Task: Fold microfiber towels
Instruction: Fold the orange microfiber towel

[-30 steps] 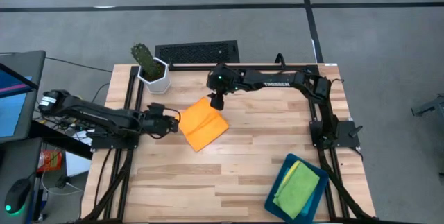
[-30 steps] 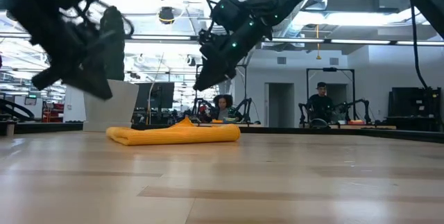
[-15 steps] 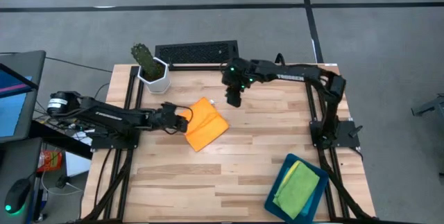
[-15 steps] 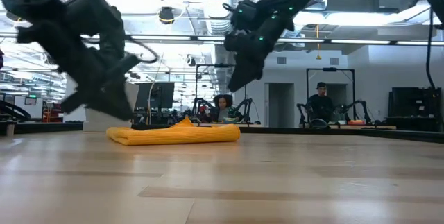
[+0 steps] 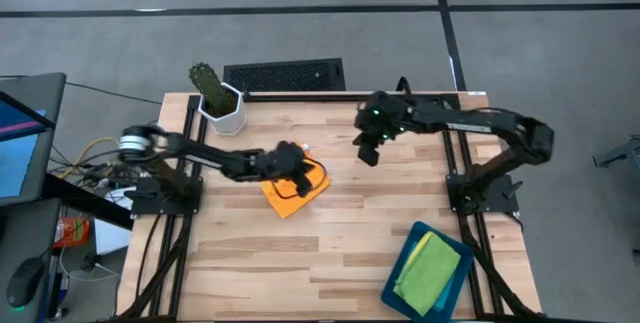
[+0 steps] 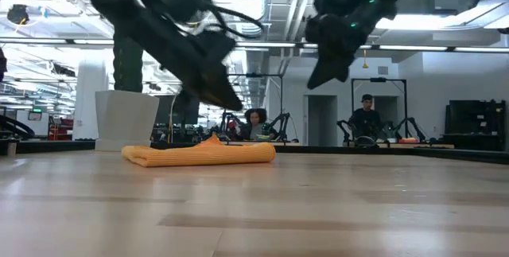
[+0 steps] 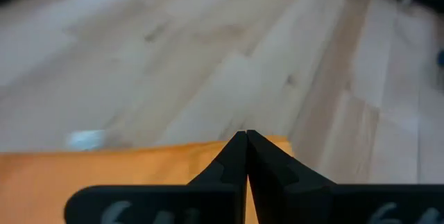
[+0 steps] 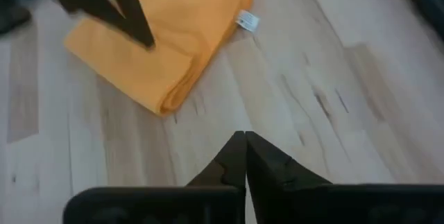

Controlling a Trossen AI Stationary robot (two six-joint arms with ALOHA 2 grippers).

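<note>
The orange towel (image 5: 292, 191) lies folded on the table left of centre; it also shows in the low view (image 6: 199, 154) and the right wrist view (image 8: 166, 44). My left gripper (image 5: 303, 175) is shut and hangs above the towel's far right part, clear of it in the low view (image 6: 235, 106). In the left wrist view the shut gripper (image 7: 246, 137) has the towel (image 7: 104, 172) below it. My right gripper (image 5: 367, 155) is shut and empty, in the air to the right of the towel (image 6: 314, 82). A green towel (image 5: 428, 268) lies in the tray (image 5: 400, 281).
A white pot with a cactus (image 5: 217, 101) stands at the far left corner and a black grille (image 5: 283, 74) lies along the far edge. The tray sits at the near right corner. Bare wood (image 5: 330, 253) lies between the towel and the tray. People sit beyond the table (image 6: 367, 118).
My left gripper has gone toward the table's right edge, from beside the orange towel's left side to above the towel. My right gripper has gone toward the table's right edge, away from the towel. The towel has stayed in place.
</note>
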